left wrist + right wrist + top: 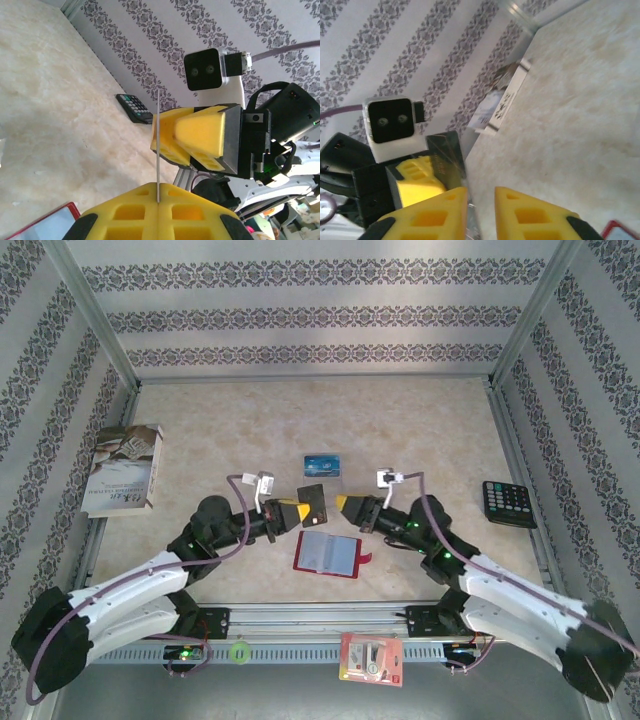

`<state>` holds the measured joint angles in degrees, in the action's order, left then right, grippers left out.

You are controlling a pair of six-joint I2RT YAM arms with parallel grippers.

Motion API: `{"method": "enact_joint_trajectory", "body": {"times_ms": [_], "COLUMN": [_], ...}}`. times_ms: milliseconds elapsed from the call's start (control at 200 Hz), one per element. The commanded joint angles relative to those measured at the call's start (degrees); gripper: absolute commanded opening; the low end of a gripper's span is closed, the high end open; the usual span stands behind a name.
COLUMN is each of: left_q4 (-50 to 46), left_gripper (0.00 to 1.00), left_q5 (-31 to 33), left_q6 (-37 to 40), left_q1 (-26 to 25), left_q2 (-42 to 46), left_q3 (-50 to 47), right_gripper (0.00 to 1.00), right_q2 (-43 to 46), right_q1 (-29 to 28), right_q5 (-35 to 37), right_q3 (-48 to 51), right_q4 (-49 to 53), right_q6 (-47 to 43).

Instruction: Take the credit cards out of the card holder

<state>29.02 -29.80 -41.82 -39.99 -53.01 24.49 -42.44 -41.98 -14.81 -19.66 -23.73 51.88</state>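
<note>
The left tool (299, 511) pinched a dark credit card (314, 504); the right tool (341, 503) stood slightly spread just beside it, near the open card holder (327, 553).

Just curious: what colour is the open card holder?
The card holder is red, grey-blue inside; best in the top view.

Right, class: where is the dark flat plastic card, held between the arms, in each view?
Top external: dark flat plastic card at centre, above the red folding wallet.
Left wrist: the card edge-on, a thin upright line mid-frame.
Right wrist: the card lower left.
Shared landmark: the wallet, at each wrist view's bottom corner.
</note>
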Motion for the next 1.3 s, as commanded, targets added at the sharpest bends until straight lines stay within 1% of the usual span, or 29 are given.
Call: {"method": "enact_joint_trajectory", "body": {"times_ms": [0, 120, 220, 315, 390, 435, 565, 625, 774, 864, 939, 1004, 1294], "left_q4": [-20.72, -35.92, -49.60, -58.10, -62.39, -63.96, -63.02, -62.83, -72.49, -78.02, -80.82, -81.46, -84.05], "left_gripper": [0.00, 0.00, 0.00, 0.00, 0.00, 0.00, 0.00, 0.00, 0.00, 0.00, 0.00, 0.00, 0.00], "left_q5": [-1.21, -0.41, 5.95, 9.95, 14.62, 16.40, 14.72, 15.49, 17.57, 19.56, 21.00, 22.42, 22.01], "left_q6": [12.16, 22.12, 33.72, 44.41, 51.44, 56.08, 68.79, 72.58, 79.34, 82.24, 84.14, 85.15, 87.75], "left_q1": [0.52, 0.14, -1.21, -1.39, -1.32, -1.32, -1.32, -1.33, -1.38, -1.33, -1.32, -1.12, 1.09], "left_q2": [-1.98, -9.14, -16.05, -21.91, -26.00, -28.07, -30.73, -32.40, -42.06, -47.99, -52.17, -54.79, -62.33], "left_q3": [8.76, 20.07, 31.00, 39.27, 44.03, 46.38, 49.32, 50.79, 60.93, 66.87, 70.42, 72.65, 80.53], "right_gripper": [0.26, 0.26, 0.25, 0.25, 0.24, 0.24, 0.24, 0.23, 0.23, 0.23, 0.23, 0.23, 0.23], "right_q2": [8.05, 14.53, 17.49, 19.58, 20.61, 21.05, 21.51, 21.50, 21.43, 21.28, 21.17, 21.25, 22.15], "right_q1": [2.86, 7.17, 10.58, 13.04, 14.72, 15.49, 17.36, 18.03, 19.36, 20.09, 20.59, 21.16, 23.47], "right_q5": [2.23, 0.85, -2.43, -4.54, -6.26, -7.14, -8.68, -8.99, -9.70, -9.85, -10.15, -10.54, -12.35], "right_q3": [3.51, 6.73, 8.89, 9.85, 10.41, 10.65, 11.32, 11.66, 12.18, 12.19, 12.10, 11.94, 11.88], "right_q4": [11.26, 16.14, 16.94, 18.09, 18.41, 18.64, 18.99, 19.02, 19.12, 19.28, 19.50, 19.78, 21.60], "right_q6": [-1.47, 0.85, 2.67, 3.36, 3.71, 3.92, 4.49, 4.76, 5.13, 5.26, 5.43, 5.42, 5.51]}}
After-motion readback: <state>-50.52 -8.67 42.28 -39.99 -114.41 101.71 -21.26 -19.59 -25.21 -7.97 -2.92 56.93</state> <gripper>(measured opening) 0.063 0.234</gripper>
